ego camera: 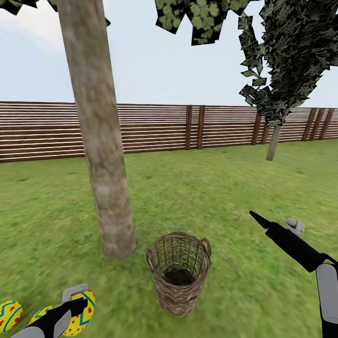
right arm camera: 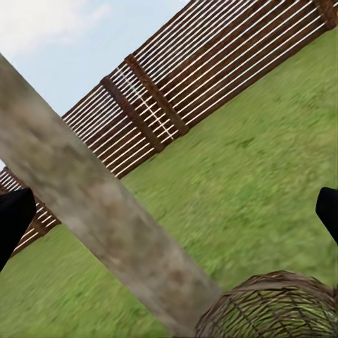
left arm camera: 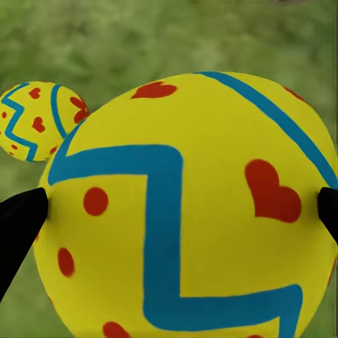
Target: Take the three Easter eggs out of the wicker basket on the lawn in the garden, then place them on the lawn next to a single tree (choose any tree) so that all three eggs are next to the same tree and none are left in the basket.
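Left gripper (left arm camera: 179,204) clamped on an egg (left arm camera: 190,211) low over lawn (ego camera: 225,188) near tree (ego camera: 101,155), right gripper (right arm camera: 169,211) spread empty to the right of basket (ego camera: 179,272); risk: rolling once released.

No readable text anywhere

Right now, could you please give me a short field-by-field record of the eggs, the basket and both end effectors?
basket: wicker basket upright on the lawn, beside the tree; no egg visible inside
eggs seen: three, at the head view's lower left
held egg: Easter egg between the left end effector fingers
second egg: on grass
third egg: partly hidden
right end effector: open, empty
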Controlling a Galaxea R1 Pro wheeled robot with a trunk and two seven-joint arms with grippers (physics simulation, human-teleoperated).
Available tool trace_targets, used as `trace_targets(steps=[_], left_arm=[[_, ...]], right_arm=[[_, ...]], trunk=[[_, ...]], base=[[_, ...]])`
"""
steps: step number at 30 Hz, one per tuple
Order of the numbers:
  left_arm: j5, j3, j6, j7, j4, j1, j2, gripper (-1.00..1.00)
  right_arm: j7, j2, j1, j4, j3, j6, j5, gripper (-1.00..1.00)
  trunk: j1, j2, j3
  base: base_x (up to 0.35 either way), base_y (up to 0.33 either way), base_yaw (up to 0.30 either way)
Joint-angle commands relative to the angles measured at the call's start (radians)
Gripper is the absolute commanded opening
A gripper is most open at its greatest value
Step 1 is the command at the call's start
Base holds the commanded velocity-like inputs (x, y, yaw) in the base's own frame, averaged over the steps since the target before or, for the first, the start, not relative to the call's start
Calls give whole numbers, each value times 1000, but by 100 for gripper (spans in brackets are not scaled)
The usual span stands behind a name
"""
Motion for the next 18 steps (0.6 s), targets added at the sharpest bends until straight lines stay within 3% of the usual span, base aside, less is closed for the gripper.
trace_targets(steps=[1, 18], left_arm=[[2, 7, 4, 1, -2, 0, 0, -100], [2, 7, 4, 2, -2, 0, -1, -100]], right_arm=[[3, 0, -1, 0, -1, 6, -3, 100], [3, 0, -1, 0, -1, 6, -3, 100]], trunk=[[0, 0, -1], [0, 0, -1]], base=[[138, -88, 0], [112, -190, 0]])
